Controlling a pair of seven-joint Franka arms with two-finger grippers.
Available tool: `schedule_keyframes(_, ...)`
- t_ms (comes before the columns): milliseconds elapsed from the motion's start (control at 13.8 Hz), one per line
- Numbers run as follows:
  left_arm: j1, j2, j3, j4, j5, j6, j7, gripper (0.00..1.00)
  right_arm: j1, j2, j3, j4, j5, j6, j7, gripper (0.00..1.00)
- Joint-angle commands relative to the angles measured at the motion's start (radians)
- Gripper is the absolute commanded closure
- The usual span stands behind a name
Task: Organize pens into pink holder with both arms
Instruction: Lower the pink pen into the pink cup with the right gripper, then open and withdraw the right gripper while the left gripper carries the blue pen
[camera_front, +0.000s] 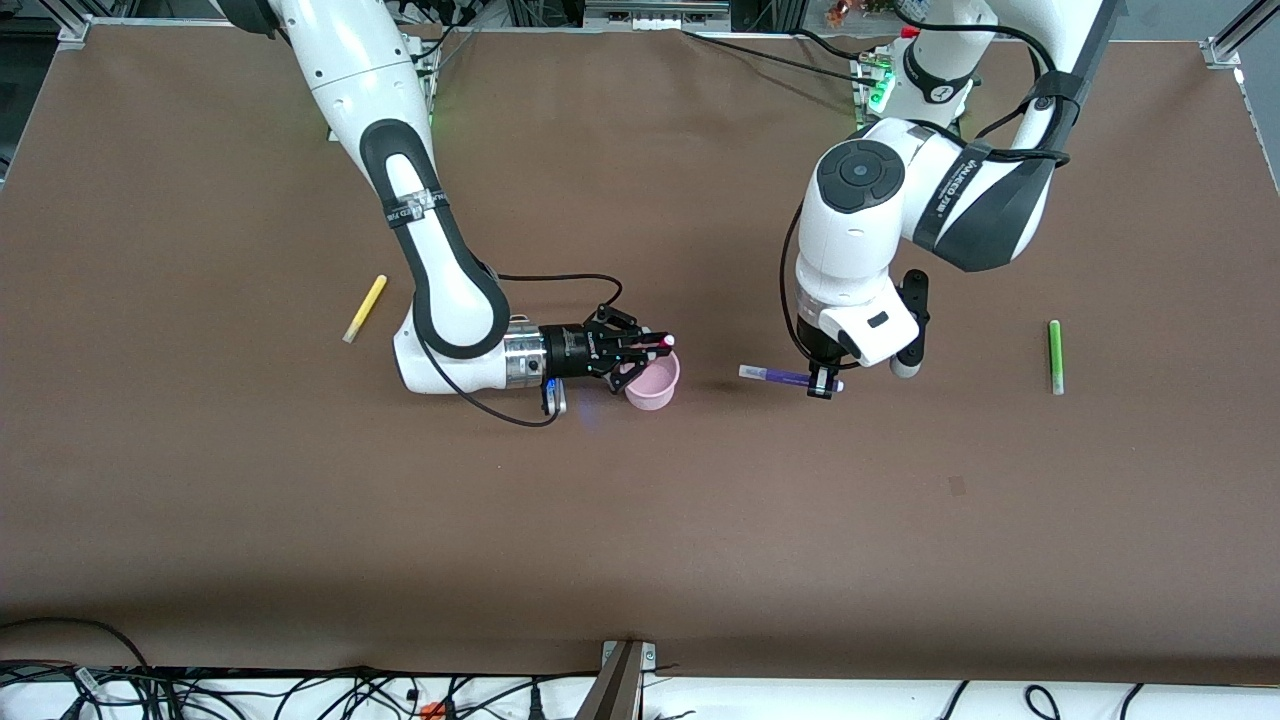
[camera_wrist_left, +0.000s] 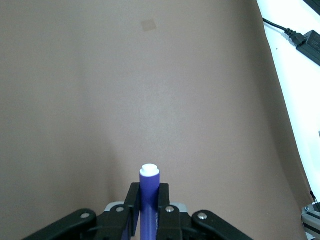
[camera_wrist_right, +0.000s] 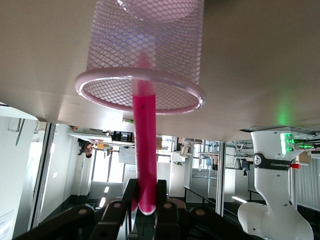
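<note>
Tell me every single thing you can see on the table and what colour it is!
Pink holder: one, pale pink mesh cup, mid-table, toward the right arm's end.
Magenta pen: one, held over the holder's rim, tip pointing into it.
Purple pen: one, purple with a whitish end, held level well above the table.
Yellow pen: one, lying on the table toward the right arm's end.
Green pen: one, lying on the table toward the left arm's end.
Table: one, brown.
Right gripper: black, fingers shut on the magenta pen.
Left gripper: black, fingers shut on the purple pen.
</note>
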Motion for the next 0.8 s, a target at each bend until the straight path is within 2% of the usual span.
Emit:
schedule_keyframes(0, -0.019, 0.014, 0.006, 0.031, 0.035, -0.018, -0.029, 1.00, -0.008, -0.007, -0.010, 0.017, -0.020, 0.002, -0.008, 0.00)
schedule_keyframes(73, -0.019, 0.014, 0.006, 0.032, 0.035, -0.017, -0.029, 1.00, -0.009, -0.016, -0.027, 0.017, -0.055, 0.002, -0.008, 0.00)
schedule_keyframes(218, -0.025, 0.019, 0.006, 0.046, 0.035, -0.018, -0.036, 1.00, -0.011, -0.050, -0.100, 0.019, -0.142, -0.012, -0.026, 0.00)
schedule_keyframes(363, -0.050, 0.054, 0.012, 0.086, 0.036, -0.021, -0.062, 1.00, -0.011, -0.096, -0.187, 0.019, -0.238, -0.068, -0.119, 0.00)
schedule_keyframes(508, -0.085, 0.098, 0.018, 0.130, 0.084, -0.023, -0.085, 1.00, -0.012, -0.113, -0.299, 0.011, -0.288, -0.137, -0.236, 0.00)
schedule_keyframes(581, -0.105, 0.124, 0.018, 0.156, 0.120, -0.023, -0.128, 1.00, -0.011, -0.124, -0.336, 0.011, -0.369, -0.163, -0.280, 0.00)
schedule_keyframes(726, -0.150, 0.181, 0.020, 0.199, 0.199, -0.023, -0.185, 1.00, -0.011, -0.197, -0.372, 0.007, -0.591, -0.179, -0.342, 0.00)
